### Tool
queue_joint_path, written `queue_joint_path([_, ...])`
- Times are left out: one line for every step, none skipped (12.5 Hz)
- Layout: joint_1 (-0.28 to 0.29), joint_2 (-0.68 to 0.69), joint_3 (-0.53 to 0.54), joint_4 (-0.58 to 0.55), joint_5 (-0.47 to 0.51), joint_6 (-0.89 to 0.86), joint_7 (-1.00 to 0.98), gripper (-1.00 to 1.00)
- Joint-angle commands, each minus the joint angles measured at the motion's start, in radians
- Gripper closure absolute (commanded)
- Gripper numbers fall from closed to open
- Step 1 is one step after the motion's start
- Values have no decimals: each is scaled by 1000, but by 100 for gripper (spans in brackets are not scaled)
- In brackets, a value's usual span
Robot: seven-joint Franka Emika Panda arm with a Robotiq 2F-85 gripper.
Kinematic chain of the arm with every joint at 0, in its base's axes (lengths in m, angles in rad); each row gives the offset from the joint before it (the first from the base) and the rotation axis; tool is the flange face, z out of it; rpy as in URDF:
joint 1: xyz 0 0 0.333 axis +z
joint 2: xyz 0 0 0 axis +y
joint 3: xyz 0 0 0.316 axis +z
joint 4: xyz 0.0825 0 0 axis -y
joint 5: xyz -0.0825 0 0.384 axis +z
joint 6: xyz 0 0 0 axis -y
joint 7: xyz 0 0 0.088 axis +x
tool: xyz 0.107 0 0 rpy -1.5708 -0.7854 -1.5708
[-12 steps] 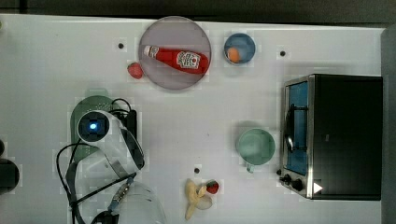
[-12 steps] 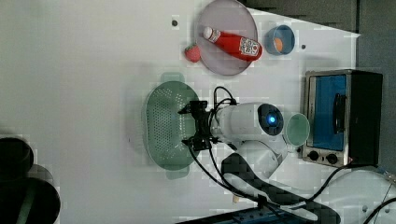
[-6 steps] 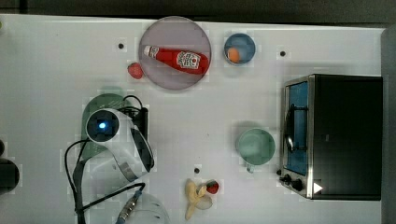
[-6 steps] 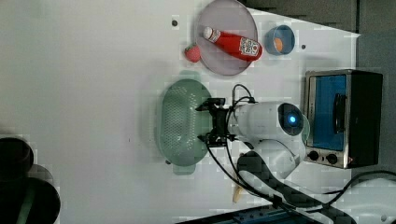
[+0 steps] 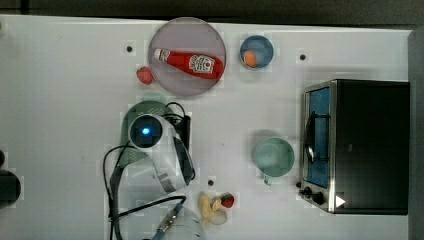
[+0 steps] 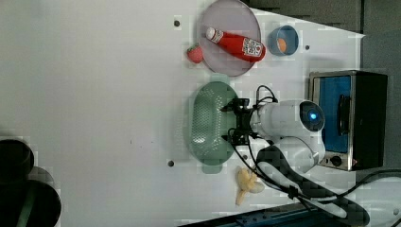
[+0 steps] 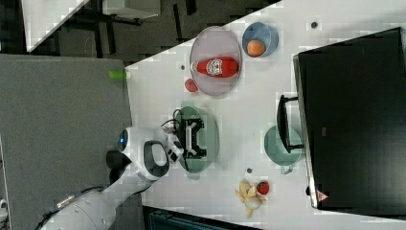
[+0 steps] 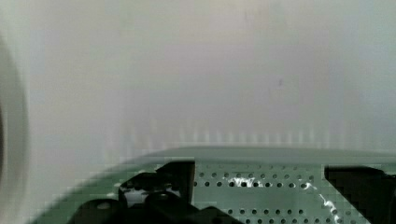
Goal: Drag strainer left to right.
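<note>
Jaws spread wide, holding nothing, our gripper [image 6: 230,121] sits inside the pale mint-green perforated oval plastic strainer [image 6: 206,123]; we should press its wall steadily, dragging low.

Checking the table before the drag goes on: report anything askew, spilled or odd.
Nothing is spilled or broken. One oddity: the ketchup bottle lies on its side across the plate. The strainer sits upright, with the open gripper at its rim.

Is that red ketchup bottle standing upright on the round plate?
No, in the top view the ketchup bottle lies flat on its side across the plate, cap toward the top view's left.
</note>
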Motion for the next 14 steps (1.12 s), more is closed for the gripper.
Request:
queue_joint_path([-25,-28,-51,-23,6,16,-125,-100])
queue_joint_path([-27,-30,-74,-25,6,17,-147,-100])
queue_joint_path([-28,-32,-98,-28,6,17,-163,-100])
queue_joint_path([-29,-34,-122,-31,6,17,-178,-100])
queue_joint_path([-30,-36,-145,-33,6,16,-196,-100])
queue_joint_path([-31,-38,-167,-37,6,17,-219,-100])
queue_joint_path([-31,-39,-189,-39,6,17,-243,-100])
queue_joint_path([-32,-39,-212,-40,6,18,-260,-100])
queue_joint_path([-32,-39,-234,-40,6,24,-286,-100])
queue_joint_path([-32,-39,-254,-40,6,38,-320,-100])
queue_joint_path([-32,-39,-277,-40,6,41,-339,-100])
queue_joint_path([-33,-39,-298,-41,6,41,-353,-100])
queue_joint_path([-33,-39,-318,-40,6,43,-377,-100])
queue_joint_path([-33,-39,-336,-41,6,43,-398,-100])
